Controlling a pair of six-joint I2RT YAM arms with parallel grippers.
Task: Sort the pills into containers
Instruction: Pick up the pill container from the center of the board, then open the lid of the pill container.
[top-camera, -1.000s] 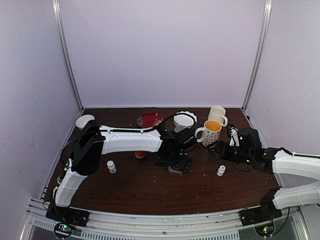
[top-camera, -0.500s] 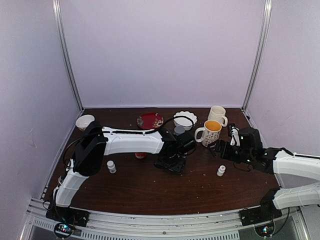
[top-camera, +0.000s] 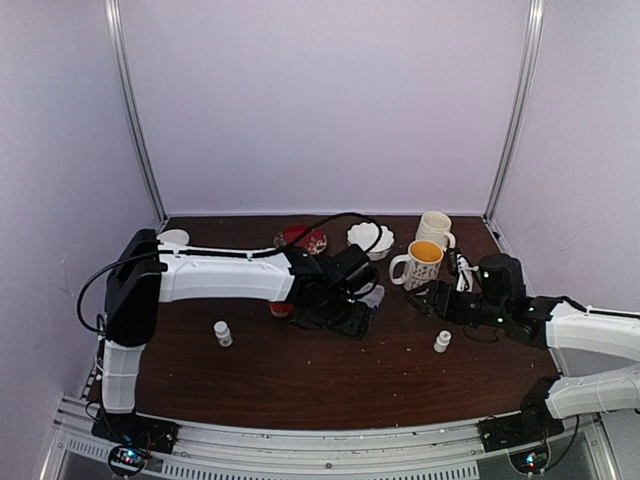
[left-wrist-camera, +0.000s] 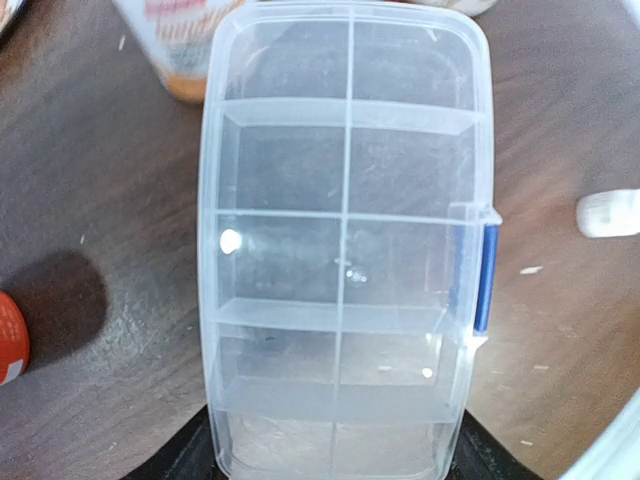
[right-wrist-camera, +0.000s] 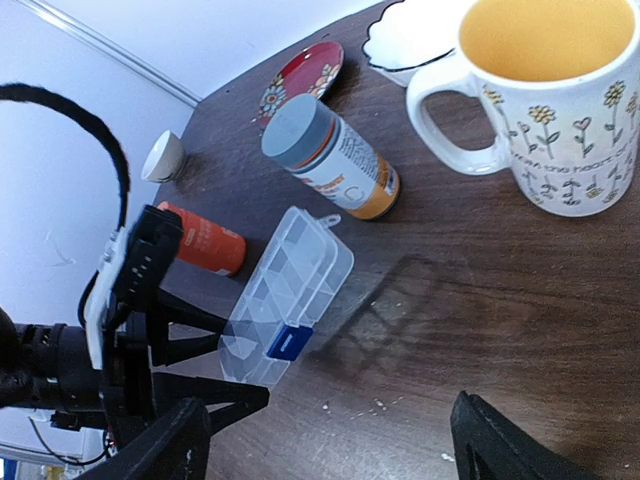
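Left wrist view: the clear organiser box (left-wrist-camera: 345, 250) is held tilted above the dark tabletop (left-wrist-camera: 100, 200), closed, its blue latch (left-wrist-camera: 484, 276) down, as the left end effector (left-wrist-camera: 335, 460) brackets its near short end, one jaw beside each long wall. Over the past second those jaws have drawn in from full spread, and the left arm's elbow has swung out to its left. The jaws now press the plastic. The right end effector (right-wrist-camera: 328, 405) hangs spread and empty near the flowered mug (right-wrist-camera: 540, 100), little moved. The pills (right-wrist-camera: 376, 405) appear as pale specks loose on the tabletop just beside the box, with perhaps one or two more in its middle compartments (left-wrist-camera: 285, 260). While the box is closed, nothing can go in. The narrowing jaws suggest it is being taken up for opening, and sorting has hardly begun.
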